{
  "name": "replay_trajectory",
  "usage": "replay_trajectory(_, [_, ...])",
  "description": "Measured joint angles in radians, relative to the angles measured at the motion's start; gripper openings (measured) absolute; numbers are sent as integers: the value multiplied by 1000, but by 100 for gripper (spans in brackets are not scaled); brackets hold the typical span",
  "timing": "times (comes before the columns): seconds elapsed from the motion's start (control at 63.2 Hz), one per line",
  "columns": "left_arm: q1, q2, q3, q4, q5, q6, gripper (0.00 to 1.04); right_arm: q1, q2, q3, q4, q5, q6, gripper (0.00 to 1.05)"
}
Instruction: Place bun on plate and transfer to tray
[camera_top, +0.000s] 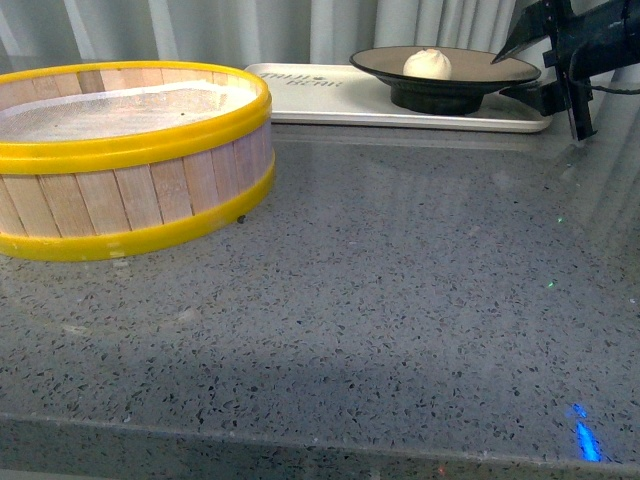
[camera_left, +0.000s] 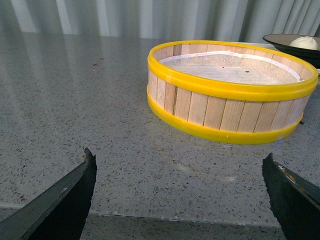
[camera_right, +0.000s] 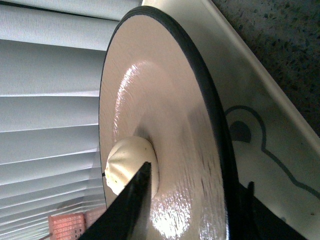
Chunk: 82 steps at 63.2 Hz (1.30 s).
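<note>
White bun (camera_top: 427, 63) sits on plate (camera_top: 470, 70) on tray (camera_top: 330, 100); right end effector (camera_top: 527, 68) straddles the rim, grip uncertain.

The bun (camera_top: 427, 63) sits on the plate (camera_top: 470, 72), which stands on the tray (camera_top: 330, 95) behind the steamer basket (camera_top: 130, 160).

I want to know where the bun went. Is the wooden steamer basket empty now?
Empty. The steamer basket shows only its white liner; the bun sits on the plate.
</note>
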Motion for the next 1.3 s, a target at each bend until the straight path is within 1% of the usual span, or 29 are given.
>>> replay_trajectory(0.142, [0,0,0,0,0,0,98,-2,-1,0,-2,0,6,73])
replay_trajectory(0.19, [0,0,0,0,0,0,98,-3,-6,0,-3,-4,10,80])
replay_trajectory(0.253, [0,0,0,0,0,0,98,-3,-18,0,-8,-3,9,95])
replay_trajectory(0.285, [0,0,0,0,0,0,98,-3,-20,0,-9,-3,10,98])
replay_trajectory(0.38, [0,0,0,0,0,0,98,-3,-36,-12,-6,-3,8,95])
replay_trajectory(0.538, [0,0,0,0,0,0,98,-5,-101,-109,40,0,7,96])
replay_trajectory(0.681, [0,0,0,0,0,0,98,-21,-241,-315,138,14,6,96])
replay_trajectory(0.76, [0,0,0,0,0,0,98,-43,-361,-472,188,57,-11,96])
replay_trajectory(0.776, [0,0,0,0,0,0,98,-53,-405,-529,208,72,-20,96])
replay_trajectory(0.839, [0,0,0,0,0,0,98,-75,-484,-623,214,108,-51,96])
replay_trajectory(0.855, [0,0,0,0,0,0,98,-85,-518,-660,215,136,-76,96])
replay_trajectory(0.934, [0,0,0,0,0,0,98,-118,-640,-792,222,208,-150,96])
replay_trajectory(0.997, [0,0,0,0,0,0,98,-139,-764,-912,216,315,-247,96])
replay_trajectory(1.045, [0,0,0,0,0,0,98,-150,-883,-1017,198,418,-343,96])
replay_trajectory(1.061, [0,0,0,0,0,0,98,-152,-907,-1038,195,434,-362,96])
replay_trajectory(1.077, [0,0,0,0,0,0,98,-153,-958,-1077,187,464,-412,96])
replay_trajectory(1.092, [0,0,0,0,0,0,98,-153,-983,-1094,183,479,-422,96])
replay_trajectory(1.108, [0,0,0,0,0,0,98,-154,-1032,-1128,174,505,-471,96])
replay_trajectory(1.187, [0,0,0,0,0,0,98,-154,-1201,-1229,159,567,-599,96])
replay_trajectory(1.219, [0,0,0,0,0,0,98,-154,-1265,-1262,156,594,-669,96])
replay_trajectory(1.251, [0,0,0,0,0,0,98,-152,-1363,-1311,151,637,-772,96])
replay_trajectory(1.298, [0,0,0,0,0,0,98,-150,-1435,-1345,139,666,-842,96])
